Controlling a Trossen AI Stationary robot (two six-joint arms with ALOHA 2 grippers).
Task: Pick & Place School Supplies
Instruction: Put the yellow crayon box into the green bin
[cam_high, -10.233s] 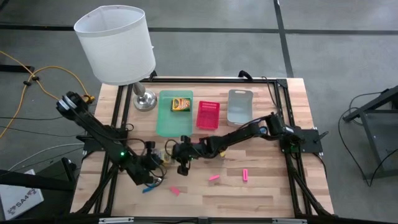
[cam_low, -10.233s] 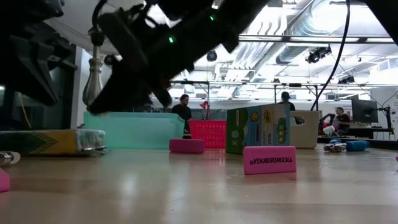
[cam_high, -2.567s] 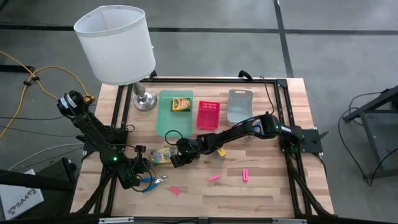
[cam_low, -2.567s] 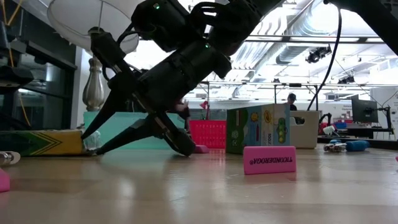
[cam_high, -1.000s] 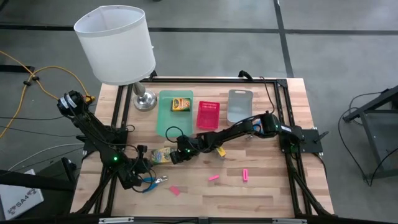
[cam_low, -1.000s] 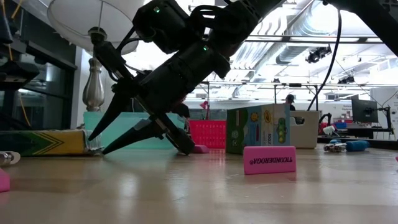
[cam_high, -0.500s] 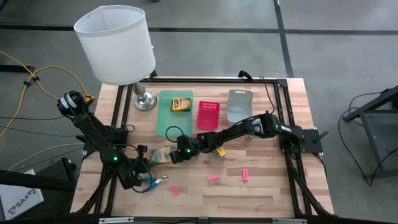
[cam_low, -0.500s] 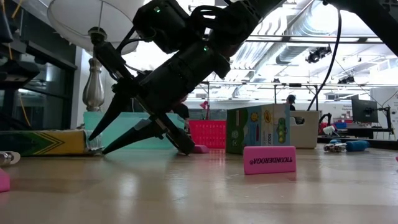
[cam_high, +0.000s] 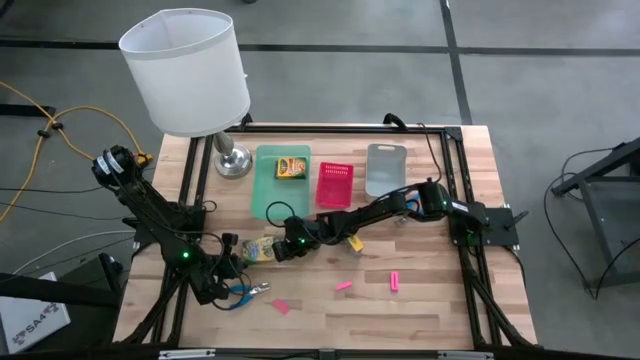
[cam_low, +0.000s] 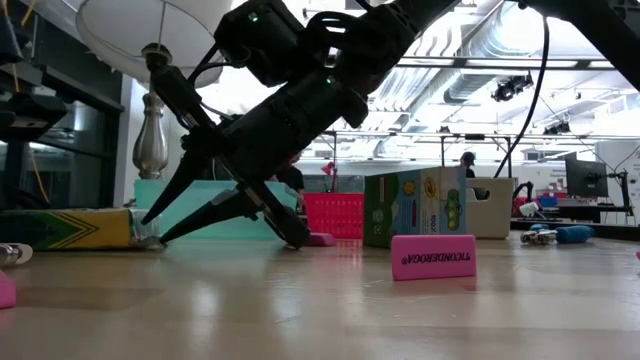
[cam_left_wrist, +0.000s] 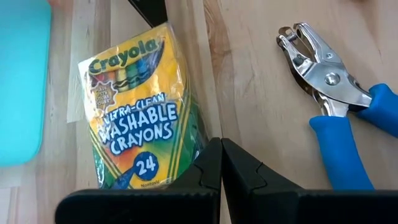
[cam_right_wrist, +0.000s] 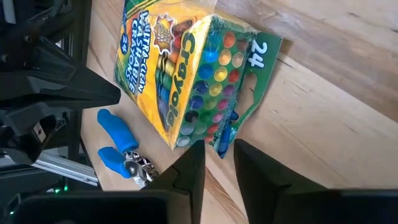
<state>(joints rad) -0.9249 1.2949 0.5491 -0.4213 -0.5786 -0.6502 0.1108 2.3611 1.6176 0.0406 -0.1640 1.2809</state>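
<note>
A yellow-and-green crayon box (cam_high: 258, 249) lies flat on the table left of centre. My right gripper (cam_right_wrist: 219, 155) reaches it from the right, slanting down. It is open, and its fingers stand narrowly on either side of the lower corner of the box's end (cam_right_wrist: 222, 144). My left gripper (cam_left_wrist: 221, 158) is shut beside the box's (cam_left_wrist: 134, 118) other end, touching nothing that shows. A blue-handled metal tool (cam_left_wrist: 336, 93) lies on the wood close to it. A second crayon box (cam_high: 291, 167) rests in the green tray (cam_high: 272, 195), and a third (cam_low: 415, 207) stands upright. My right gripper comes slanting down from the table's right, with one finger (cam_low: 150, 210) above the box's wrapped end (cam_low: 148, 233) and the other (cam_low: 170, 238) low by the table. Whether they touch it, I cannot tell. The box lies flat on the wood.
A white-shaded lamp (cam_high: 190, 70) stands at the far left. Next to the green tray are a pink basket (cam_high: 334, 185) and a grey tray (cam_high: 385, 170). Pink erasers (cam_high: 343, 285) (cam_high: 395, 281) (cam_high: 281, 306) lie on the near half of the table.
My right gripper's fingers have opened a little around the end of the crayon box. The box has stayed where it was.
</note>
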